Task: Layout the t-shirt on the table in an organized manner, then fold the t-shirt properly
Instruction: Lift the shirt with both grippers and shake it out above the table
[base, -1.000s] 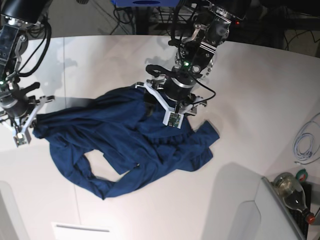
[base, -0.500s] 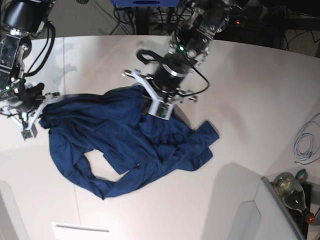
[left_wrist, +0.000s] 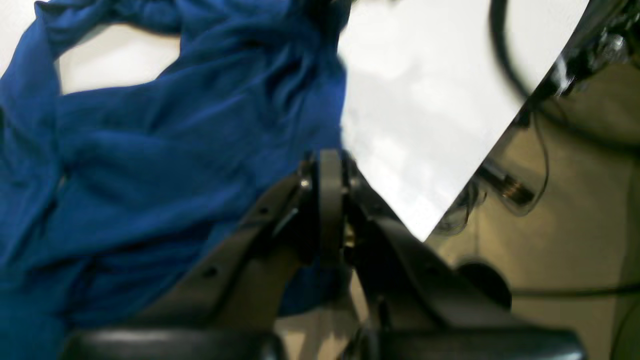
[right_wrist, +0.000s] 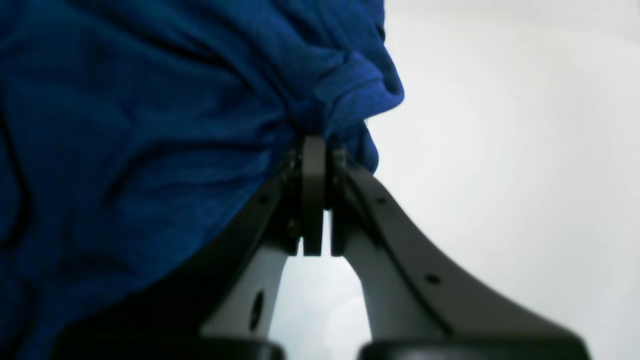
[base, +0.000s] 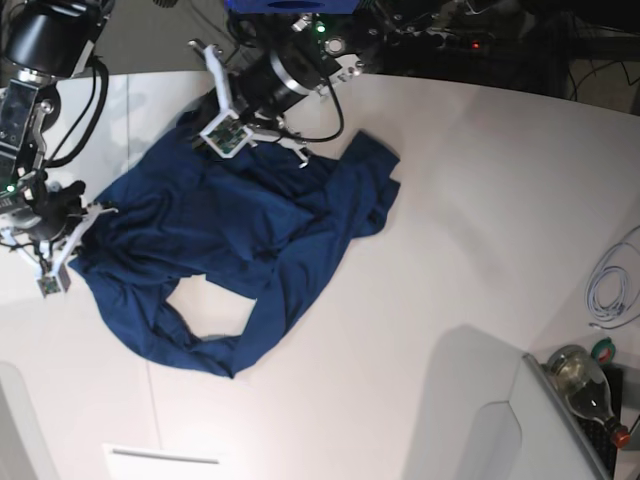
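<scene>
While spread: the dark navy-blue thin-fabric t-shirt lies crumpled on the smooth white counter.
Long axis: far-right to near-left.
Left claw: clamped on its far edge.
Right claw: clamped on its left edge.

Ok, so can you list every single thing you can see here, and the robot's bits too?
t-shirt: one, dark navy blue, crumpled on the left half of the table.
table: one, white, under everything, curved far edge.
cable: one, white, coiled at the right edge.
bottle: one, clear glass with a red cap, lying at the bottom right corner.
left gripper: one, black and white, shut on the t-shirt's far edge.
right gripper: one, black and white, shut on the t-shirt's left edge.
</scene>
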